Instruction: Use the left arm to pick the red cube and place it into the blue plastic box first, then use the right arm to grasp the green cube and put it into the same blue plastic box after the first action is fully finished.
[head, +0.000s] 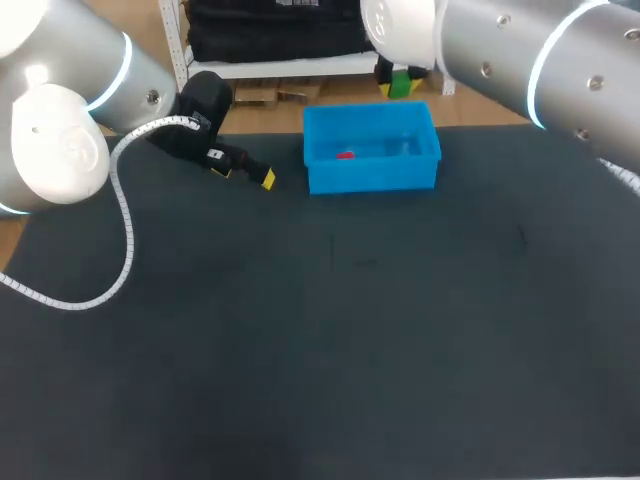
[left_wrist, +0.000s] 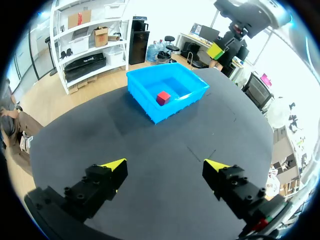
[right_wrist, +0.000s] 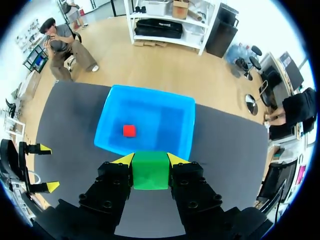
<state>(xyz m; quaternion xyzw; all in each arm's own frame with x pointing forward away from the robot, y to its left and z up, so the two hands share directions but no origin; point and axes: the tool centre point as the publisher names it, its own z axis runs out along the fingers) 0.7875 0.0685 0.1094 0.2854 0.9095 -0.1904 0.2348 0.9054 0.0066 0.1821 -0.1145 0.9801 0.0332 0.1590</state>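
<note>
The right pincer (right_wrist: 150, 160) hung above the counter (head: 330, 340), the held cube (right_wrist: 150, 172) between its fingers, both touching it. The plastic box (right_wrist: 191, 125) stood ahead of and below that pincer, with the loose cube (right_wrist: 129, 131) lying on its floor. The left pincer (left_wrist: 165, 165) sat spread low over the counter, off to the box's side, the box well ahead of it.

The left arm (head: 80, 50) has silver-grey cylindrical links, white domed joint caps and a thin glowing pale-blue ring. A white ribbed cable (head: 127, 240) loops from it to the black wrist. The right arm (head: 520, 50) has the same silver shell, dotted with small dark screws. The left gripper (left_wrist: 164, 164) and right gripper (right_wrist: 150, 159) have blocky black fingers with recessed screws and yellow wedge tips.
</note>
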